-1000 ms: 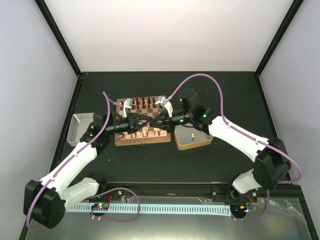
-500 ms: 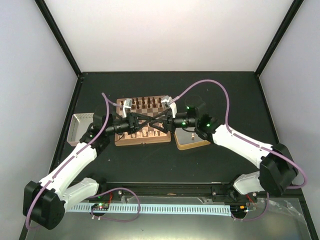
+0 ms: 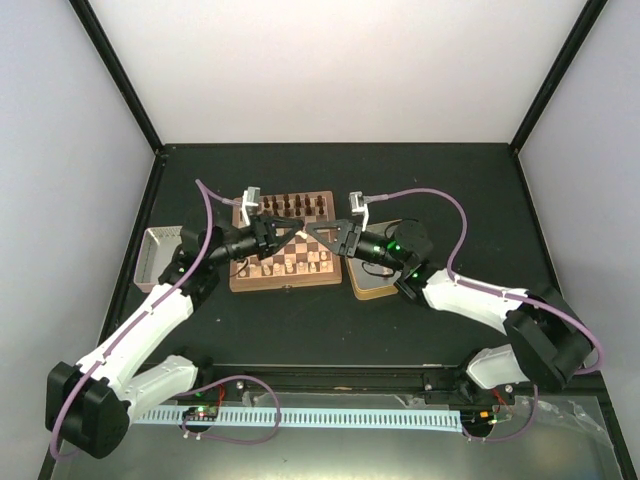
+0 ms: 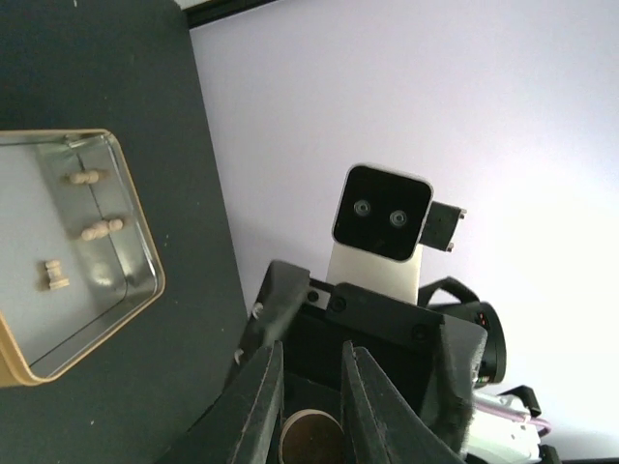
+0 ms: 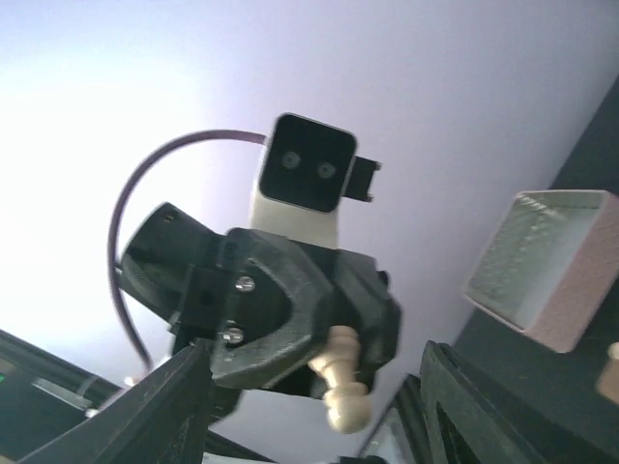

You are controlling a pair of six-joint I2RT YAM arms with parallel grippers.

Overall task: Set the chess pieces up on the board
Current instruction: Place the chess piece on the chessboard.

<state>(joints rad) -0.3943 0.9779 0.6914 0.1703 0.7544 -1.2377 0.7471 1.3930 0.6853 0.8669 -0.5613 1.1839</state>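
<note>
One pale chess piece [image 5: 343, 389] is pinched in your left end effector [image 3: 290, 228], up over the board [image 3: 285, 285]; your right end effector [image 3: 315, 235] faces it just beside, jaws wide.

No lettering, numbers, brand marks or signs can be read anywhere in the three views (the overhead one is too coarse for small print). The board [image 3: 283, 284], the gold-rimmed tin [image 4: 29, 193] and the white wrist camera housing [image 4: 382, 215] facing the lens all show plain, unmarked faces, with only two round lenses on the housing's black front
</note>
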